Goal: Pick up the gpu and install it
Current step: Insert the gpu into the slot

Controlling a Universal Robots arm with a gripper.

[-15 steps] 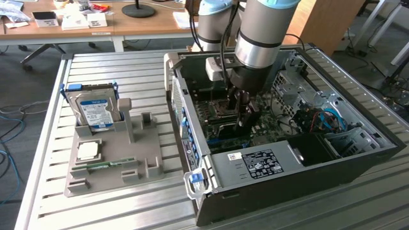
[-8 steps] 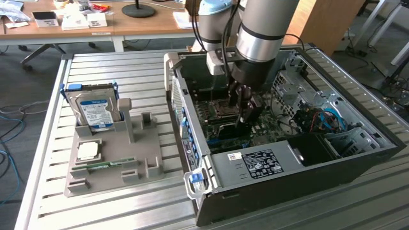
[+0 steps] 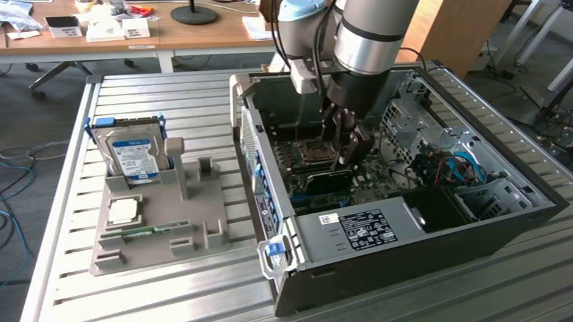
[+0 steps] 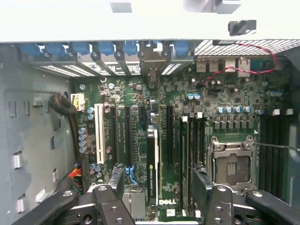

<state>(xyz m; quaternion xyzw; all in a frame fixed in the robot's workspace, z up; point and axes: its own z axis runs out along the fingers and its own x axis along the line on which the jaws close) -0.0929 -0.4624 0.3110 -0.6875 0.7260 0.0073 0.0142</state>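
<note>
Install step looks finished: the spread, empty pincer (image 4: pixel 159 197) hovers above the gpu (image 4: pixel 152 164) seated edge-on in the motherboard (image 4: pixel 225 101) slot at frame centre.

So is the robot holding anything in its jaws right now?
No, nothing. The gripper is open inside the computer case, its jaws either side of the gpu, which stands upright in a slot on the motherboard.

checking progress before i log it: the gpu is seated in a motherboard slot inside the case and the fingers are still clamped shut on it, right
Not quite. The gpu does stand in a motherboard slot inside the case, but the fingers are open, standing apart on either side of the card, as the wrist view shows.
</note>
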